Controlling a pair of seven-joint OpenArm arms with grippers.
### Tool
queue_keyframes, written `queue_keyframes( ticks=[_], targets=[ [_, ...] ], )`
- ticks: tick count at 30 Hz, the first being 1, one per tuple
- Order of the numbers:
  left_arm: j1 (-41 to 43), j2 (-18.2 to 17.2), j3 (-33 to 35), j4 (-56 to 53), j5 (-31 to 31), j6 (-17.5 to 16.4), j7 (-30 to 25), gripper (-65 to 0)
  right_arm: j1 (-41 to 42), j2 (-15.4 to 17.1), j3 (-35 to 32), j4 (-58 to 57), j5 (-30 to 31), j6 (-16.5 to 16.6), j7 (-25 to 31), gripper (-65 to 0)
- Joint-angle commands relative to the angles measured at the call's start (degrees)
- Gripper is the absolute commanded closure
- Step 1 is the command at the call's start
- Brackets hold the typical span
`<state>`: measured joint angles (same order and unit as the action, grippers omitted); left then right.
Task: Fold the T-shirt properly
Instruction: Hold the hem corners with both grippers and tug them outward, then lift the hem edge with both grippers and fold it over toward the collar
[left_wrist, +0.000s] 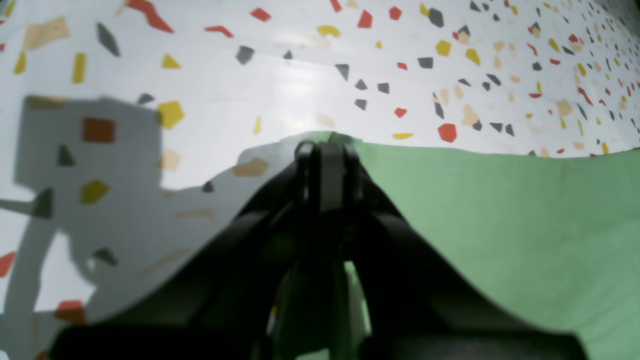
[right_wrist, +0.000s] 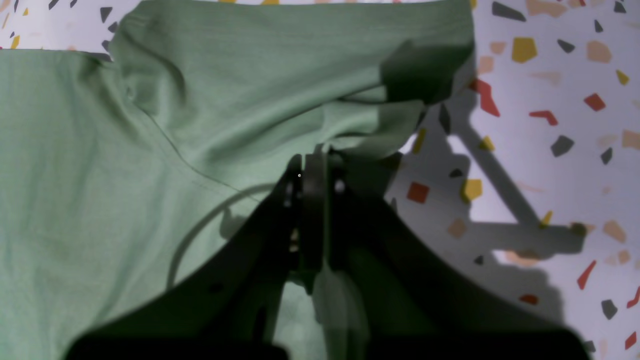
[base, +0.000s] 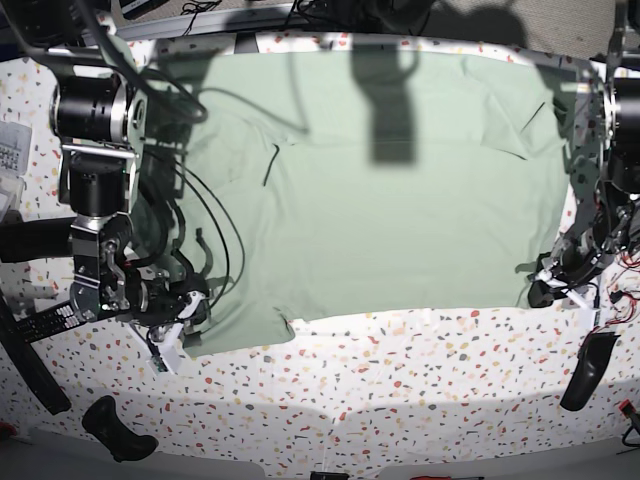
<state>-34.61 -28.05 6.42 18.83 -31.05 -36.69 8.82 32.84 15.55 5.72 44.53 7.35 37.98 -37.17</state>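
The soft green T-shirt (base: 400, 190) lies wide on the speckled counter (base: 400, 390); left end effector (left_wrist: 327, 150) pinches its edge, right end effector (right_wrist: 315, 160) pinches a sleeve

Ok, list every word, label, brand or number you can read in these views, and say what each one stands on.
No text can be read in any view.
T-shirt: plain green fabric, no logo or print visible.
Table: only coloured speckles, no writing.
Pale object at the base view's left edge: it may carry marks, but they are too small and blurred to read.
Both arms: no legible labels.
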Motion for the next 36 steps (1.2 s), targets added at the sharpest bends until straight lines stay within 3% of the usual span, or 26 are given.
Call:
queue_keyframes(
  ticks=[1,6,9,15,26,33,36],
  targets=[
    [-1.6,-1.2,-0.1,0.7,-0.5,-0.7,-1.6,0.0,2.0,0.5,0.1,1.1,0.8,0.7,1.1,0.0],
    [-1.6,-1.7,-0.1,0.7,-0.5,-0.7,-4.2,0.0,2.0,0.5,0.1,1.1,0.8,0.7,1.2,0.0],
    [-1.6,-1.7,-0.1,0.7,-0.5,-3.3,-4.2,0.0,2.0,0.5,0.1,1.1,0.8,0.7,1.1,0.0],
    [-1.6,-1.7,-0.1,0.7,-0.6,-3.3,-4.6,0.0,1.8,0.5,0.1,2.2,0.8,2.0,1.5,0.0],
    [-1.2,-3.1,-0.1,2.5,-0.6,-3.3,-4.3,0.0,-10.3,0.6,0.3,20.9,0.5,2.0,1.3,0.0],
    [5.7,-6.5,-0.1,14.1,-0.9,-3.3,-2.3,0.0,-18.4,0.5,1.9,31.7,0.4,2.0,1.1,0.0],
    [11.2,-7.6,-0.1,21.6,-5.4,-3.3,0.6,0.0,-21.3,0.5,4.2,36.4,0.4,2.0,0.7,0.0]
  ],
)
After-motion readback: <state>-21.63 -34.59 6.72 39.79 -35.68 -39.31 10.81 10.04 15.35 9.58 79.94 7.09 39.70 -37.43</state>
